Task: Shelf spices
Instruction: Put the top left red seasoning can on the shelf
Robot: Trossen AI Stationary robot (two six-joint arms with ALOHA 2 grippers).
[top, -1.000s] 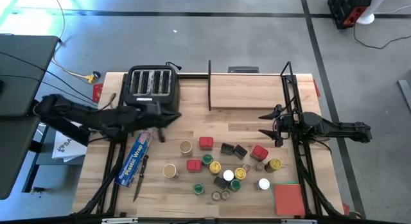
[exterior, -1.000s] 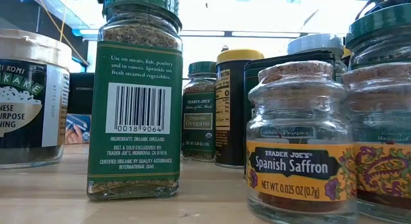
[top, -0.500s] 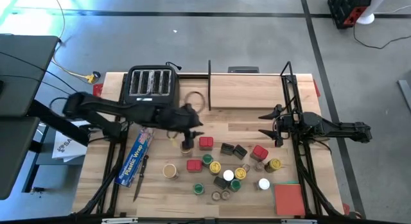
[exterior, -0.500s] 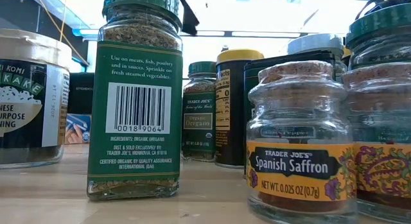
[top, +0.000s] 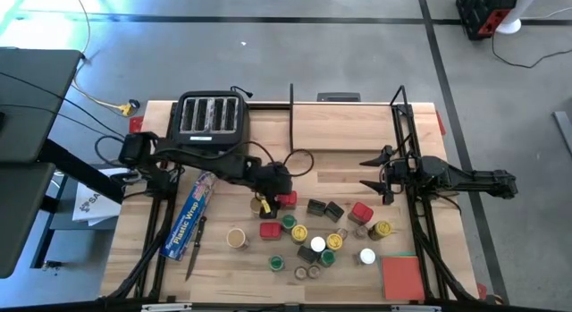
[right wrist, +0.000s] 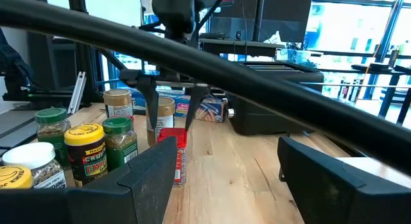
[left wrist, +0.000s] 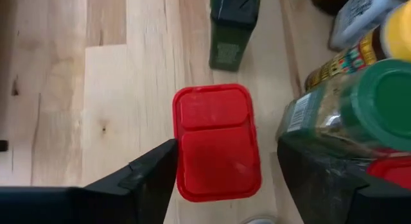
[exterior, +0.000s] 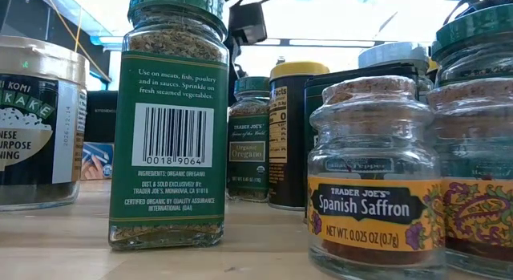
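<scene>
The spices [top: 315, 233] stand in a cluster on the near half of the table; the low view shows them close up, among them a green-labelled oregano jar [exterior: 168, 127]. The shelf [top: 344, 126], a light-wood board between black rod frames, stands at the far edge. My left gripper [left wrist: 226, 150] is open above a red rectangular tin [left wrist: 216, 142] at the cluster's far left. One finger stands on each side of the tin, as the right wrist view also shows [right wrist: 172, 153]. My right gripper [top: 380, 178] waits open at the right, near the shelf's end frame.
A black four-slot toaster [top: 210, 115] stands at the far left. A long blue plastic-wrap box [top: 188, 218] and a dark utensil [top: 195, 251] lie near the left edge. A flat red pad [top: 402, 276] is at the near right. Bare wood lies between shelf and spices.
My left gripper has swung from in front of the toaster toward the table's right and near edges. It now hangs over the red tin at the cluster's far left. No spice has moved.
</scene>
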